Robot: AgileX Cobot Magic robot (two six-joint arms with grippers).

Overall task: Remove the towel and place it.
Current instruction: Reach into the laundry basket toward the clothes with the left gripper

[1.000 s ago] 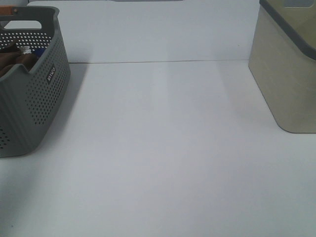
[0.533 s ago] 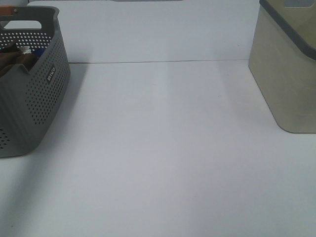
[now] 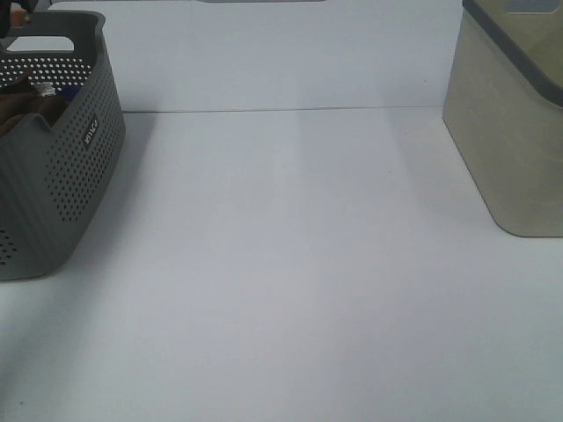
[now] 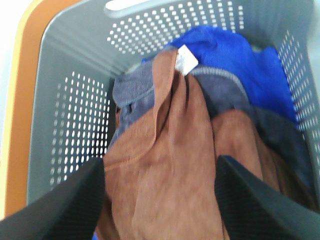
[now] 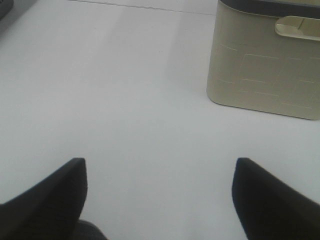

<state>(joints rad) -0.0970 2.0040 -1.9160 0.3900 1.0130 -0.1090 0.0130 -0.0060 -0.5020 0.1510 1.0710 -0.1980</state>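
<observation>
The reddish-brown towel (image 4: 170,165) lies crumpled in the grey perforated basket (image 4: 75,120), its small white tag (image 4: 186,60) showing near the far wall. A blue cloth (image 4: 240,60) and a grey-blue cloth (image 4: 132,87) lie beside it. My left gripper (image 4: 160,200) is open and hovers just above the towel, one finger on each side of it. In the exterior high view the basket (image 3: 53,176) stands at the far left, with a strip of towel (image 3: 22,107) showing inside. My right gripper (image 5: 160,195) is open over bare white table. Only a bit of my left arm shows in the exterior high view.
A beige bin (image 3: 515,132) with a dark grey rim stands at the back right; it also shows in the right wrist view (image 5: 265,65). The white table (image 3: 290,264) spreads between basket and bin. An orange edge (image 4: 17,100) runs outside the basket.
In the exterior high view the table, basket and bin stand as before. A small dark shape has appeared at the top left corner above the basket.
</observation>
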